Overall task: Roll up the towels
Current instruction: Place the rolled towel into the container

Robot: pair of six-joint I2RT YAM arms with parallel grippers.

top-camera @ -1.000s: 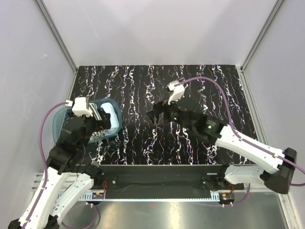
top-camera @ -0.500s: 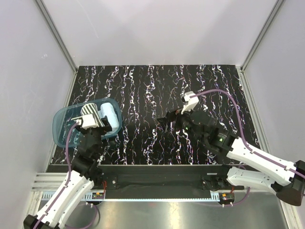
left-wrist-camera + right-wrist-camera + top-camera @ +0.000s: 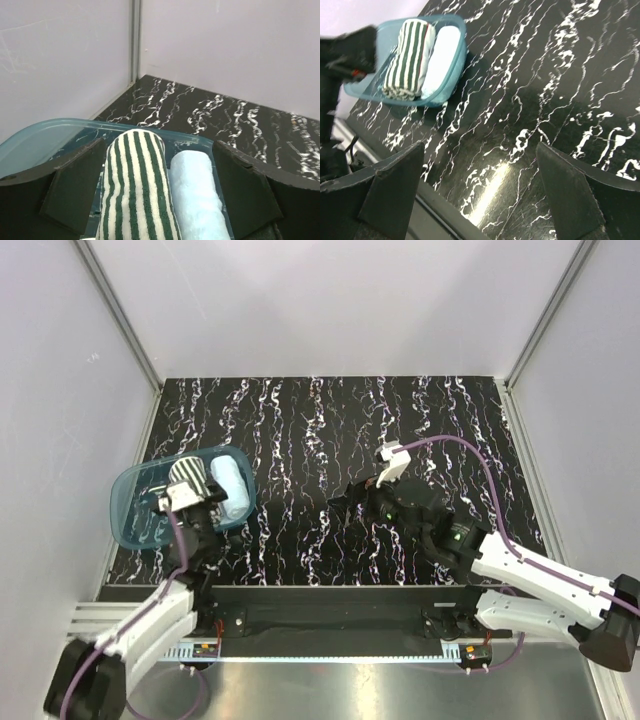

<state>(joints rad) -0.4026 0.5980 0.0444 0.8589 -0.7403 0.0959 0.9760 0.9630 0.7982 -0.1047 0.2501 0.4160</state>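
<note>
While my left hand (image 3: 200, 512) is coming down over the tub (image 3: 135, 520), the two towels in it are in sight. The striped towel (image 3: 188, 475) and the blue towel (image 3: 231, 480) are lying rolled, side by side and touching, inside the tub. I am reading that as the rolling being done and both rolls stowed, so little seems left except clearing my arms away.

My left hand is released, its fingers (image 3: 75, 180) spread wide and grasping nothing. It is hovering over the tub and pointing along the rolls. My right hand (image 3: 345, 494) is drawing back from mid-bench toward my side. It is hanging high over bare bench, well apart from the tub and angled leftward toward it, and it too is released, spread wide and holding nothing.
</note>
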